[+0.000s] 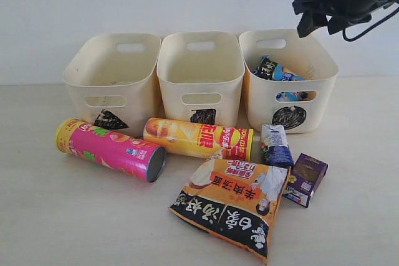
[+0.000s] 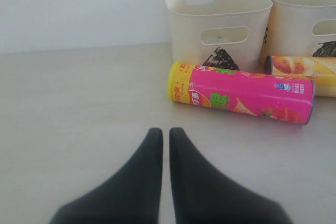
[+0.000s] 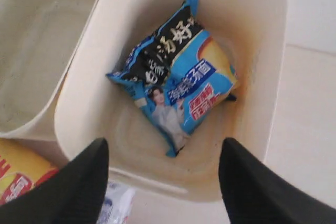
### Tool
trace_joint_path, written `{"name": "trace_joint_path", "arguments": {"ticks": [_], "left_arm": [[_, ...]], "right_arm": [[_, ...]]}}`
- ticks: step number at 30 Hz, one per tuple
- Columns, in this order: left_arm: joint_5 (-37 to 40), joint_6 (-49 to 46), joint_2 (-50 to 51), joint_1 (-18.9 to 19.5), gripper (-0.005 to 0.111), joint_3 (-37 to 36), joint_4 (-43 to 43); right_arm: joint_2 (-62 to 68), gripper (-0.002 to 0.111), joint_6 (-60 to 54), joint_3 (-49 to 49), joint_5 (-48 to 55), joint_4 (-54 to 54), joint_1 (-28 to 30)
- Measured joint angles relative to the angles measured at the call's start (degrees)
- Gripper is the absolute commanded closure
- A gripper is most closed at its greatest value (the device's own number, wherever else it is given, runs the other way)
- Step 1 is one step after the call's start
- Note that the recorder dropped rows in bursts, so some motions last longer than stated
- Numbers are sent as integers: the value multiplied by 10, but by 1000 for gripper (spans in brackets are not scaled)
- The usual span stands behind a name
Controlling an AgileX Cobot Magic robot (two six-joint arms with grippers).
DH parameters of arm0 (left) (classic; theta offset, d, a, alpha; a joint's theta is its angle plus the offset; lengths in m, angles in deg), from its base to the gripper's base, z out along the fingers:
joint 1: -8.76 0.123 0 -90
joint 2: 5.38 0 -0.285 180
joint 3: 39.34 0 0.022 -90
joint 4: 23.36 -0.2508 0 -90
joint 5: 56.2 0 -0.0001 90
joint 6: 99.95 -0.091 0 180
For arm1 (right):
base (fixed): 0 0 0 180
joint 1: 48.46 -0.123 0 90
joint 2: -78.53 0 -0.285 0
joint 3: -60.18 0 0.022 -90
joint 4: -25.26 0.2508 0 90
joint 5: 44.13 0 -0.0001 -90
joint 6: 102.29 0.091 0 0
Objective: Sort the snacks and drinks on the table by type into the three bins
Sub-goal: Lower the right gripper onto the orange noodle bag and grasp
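My right gripper (image 1: 302, 20) (image 3: 164, 145) hangs open and empty above the right bin (image 1: 324, 88) (image 3: 79, 103), where the blue-white-black bag (image 1: 274, 70) (image 3: 176, 85) lies on the bottom. On the table (image 1: 62, 216) in front of the bins lie the magenta tube (image 1: 111, 149) (image 2: 244, 93), the yellow-red tube (image 1: 199, 138) (image 2: 304, 72) and the orange-black bag (image 1: 230, 207). The dark blue and white carton (image 1: 275, 144) and the purple carton (image 1: 305, 179) sit by them. My left gripper (image 2: 165, 132) is shut on nothing, high over bare table short of the magenta tube.
The left bin (image 1: 78, 88) (image 2: 184, 30) and middle bin (image 1: 171, 85) hold nothing that shows. A white wall runs close behind the bins. Bare table stretches along the front left and far right.
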Motion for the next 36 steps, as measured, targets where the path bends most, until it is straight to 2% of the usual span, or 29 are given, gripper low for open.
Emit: {"name": "trace_joint_path", "arguments": {"ticks": [4,7,20,22,27,29,36], "left_arm": [[0,0,0,0,103,0,0],[0,0,0,0,103,0,0],[0,0,0,0,103,0,0],[0,0,0,0,103,0,0],[0,0,0,0,103,0,0],[0,0,0,0,103,0,0],[0,0,0,0,103,0,0]], "right_arm": [[-29,55,6,37,34,8,0],[-78,55,5,137,-9,21,0],[-209,55,-81,374,-46,214,0],[-220,49,-101,407,-46,238,0],[-228,19,-128,485,-40,272,0],[-228,16,-137,511,-39,278,-2],[-228,16,-154,597,-81,316,-50]]}}
